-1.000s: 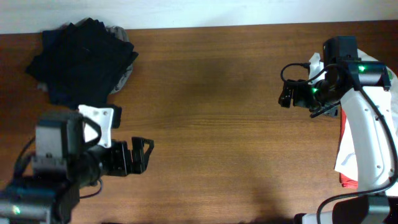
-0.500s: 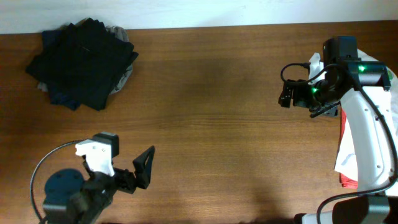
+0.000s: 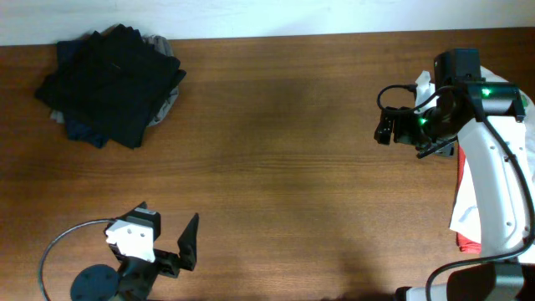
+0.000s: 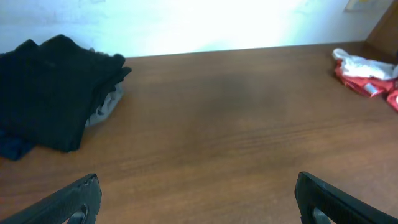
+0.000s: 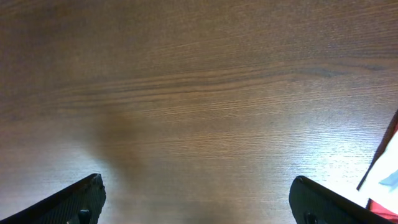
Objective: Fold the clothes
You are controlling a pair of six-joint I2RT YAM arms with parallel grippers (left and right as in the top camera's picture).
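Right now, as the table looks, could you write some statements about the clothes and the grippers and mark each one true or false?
1. The dark pile of clothes lies near a corner of the table, on the robot's left. True.
2. The left gripper holds a black garment. False: it is open and empty.
3. The right gripper is open, with nothing between its fingers. True.
4. The white-and-red clothes lie in the middle of the table. False: they lie at its right edge.

No text, label or number seems readable anywhere.
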